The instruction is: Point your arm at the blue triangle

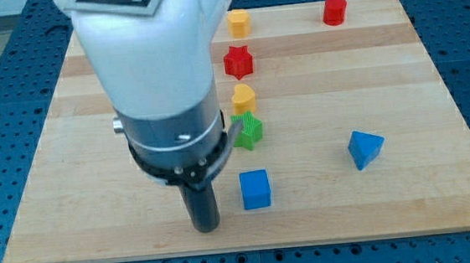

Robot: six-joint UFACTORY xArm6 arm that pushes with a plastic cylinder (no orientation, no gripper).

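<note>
On the wooden board (435,116): 2 blue blocks, a cube (255,189) and a triangle (364,148); 2 red, a star (238,61) and a cylinder (335,10); 2 yellow (237,21) (243,97); 1 green (250,132).

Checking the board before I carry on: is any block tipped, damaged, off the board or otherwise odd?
Nothing stands out. Every visible block sits on the board, none damaged, though the arm partly hides the green block. My tip rests left of the blue cube, far from the blue triangle.

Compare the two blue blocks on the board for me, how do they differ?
The blue cube has square faces; the blue triangle is a wedge narrowing to a point. The blue cube sits just to the view's right of my tip; the blue triangle lies much farther toward the view's right. Both are blue and rest on the wooden board.
</note>
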